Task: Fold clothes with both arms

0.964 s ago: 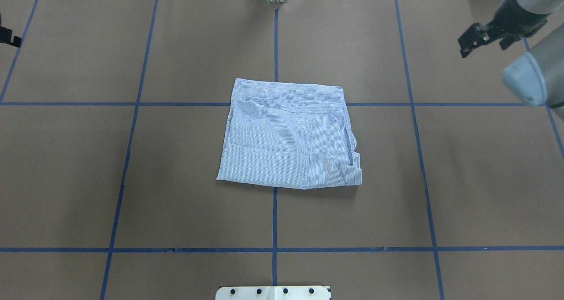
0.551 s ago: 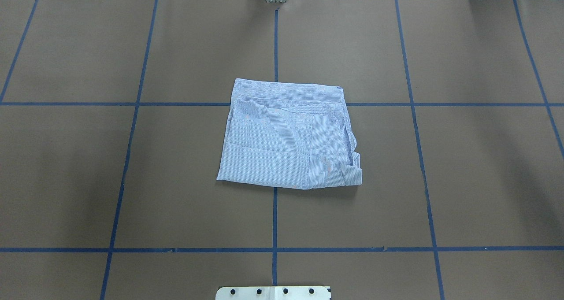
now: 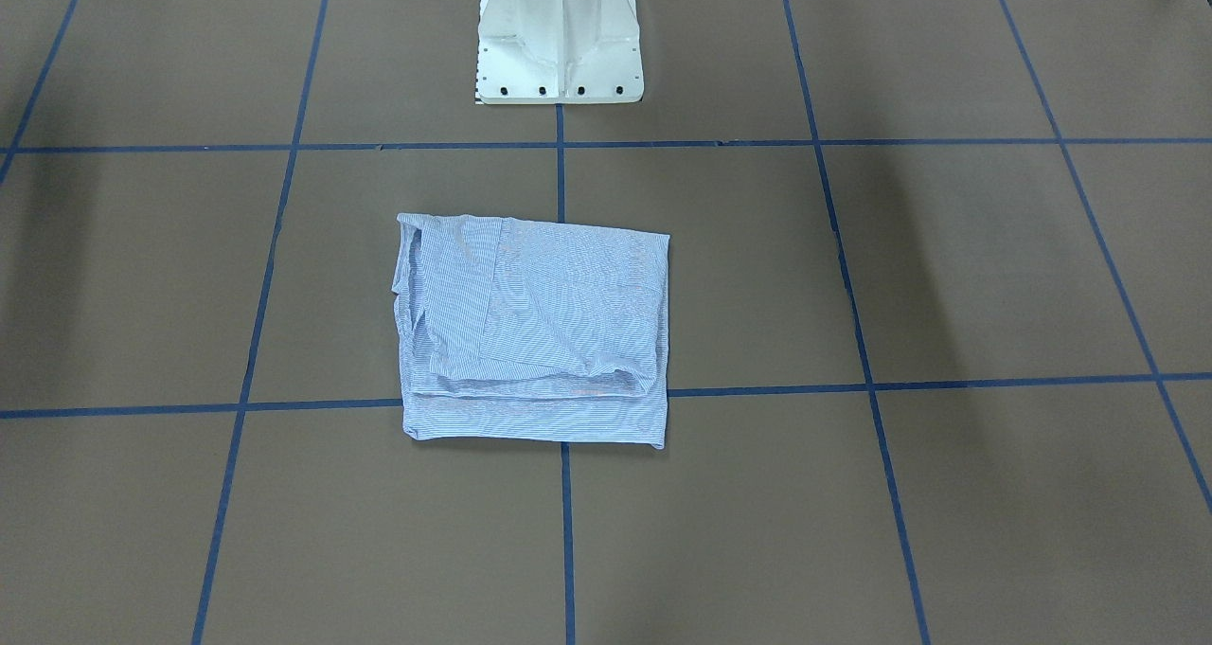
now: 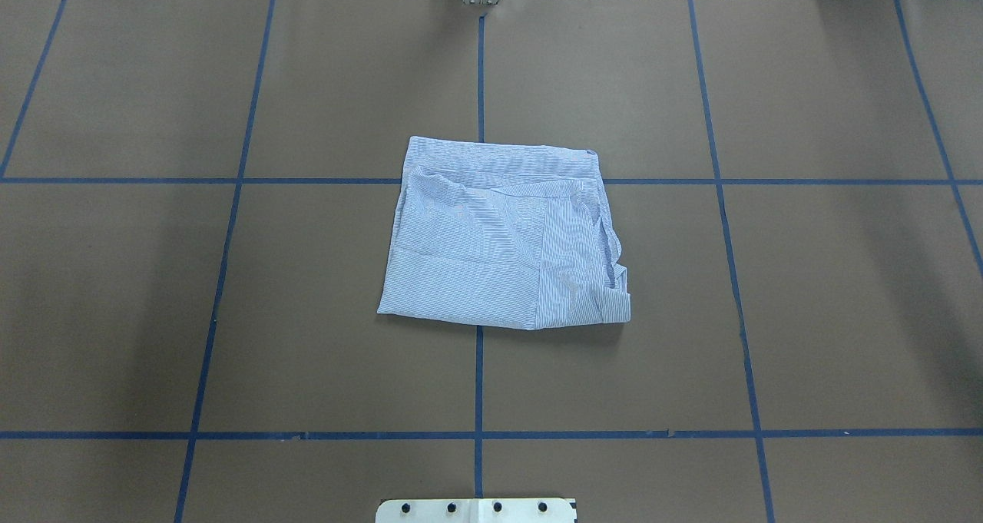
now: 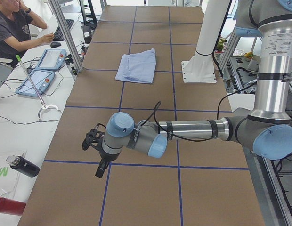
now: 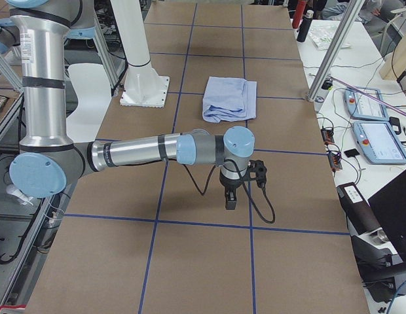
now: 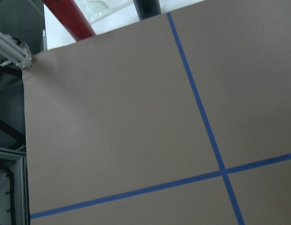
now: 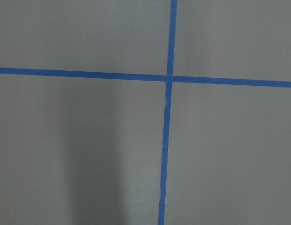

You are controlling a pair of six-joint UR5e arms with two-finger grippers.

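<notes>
The light blue striped shirt (image 4: 503, 239) lies folded into a rough rectangle at the table's middle, also in the front view (image 3: 535, 328) and both side views (image 5: 136, 66) (image 6: 230, 98). Neither arm is in the overhead or front view. My left gripper (image 5: 92, 157) hangs over bare table far from the shirt, near the left end. My right gripper (image 6: 230, 199) hangs over bare table near the right end. Both are open. Both wrist views show brown table and blue tape lines.
The white pedestal base (image 3: 559, 39) stands behind the shirt. An operator (image 5: 14, 23) sits at a side bench with control tablets (image 5: 42, 70). Cables lie on the same bench. A red bottle (image 7: 70, 16) lies beyond the table's left end.
The right arm and gripper, at the overhead view's top right one second ago, have moved out of that view, as has the black part at its left edge. The shirt has not moved.
</notes>
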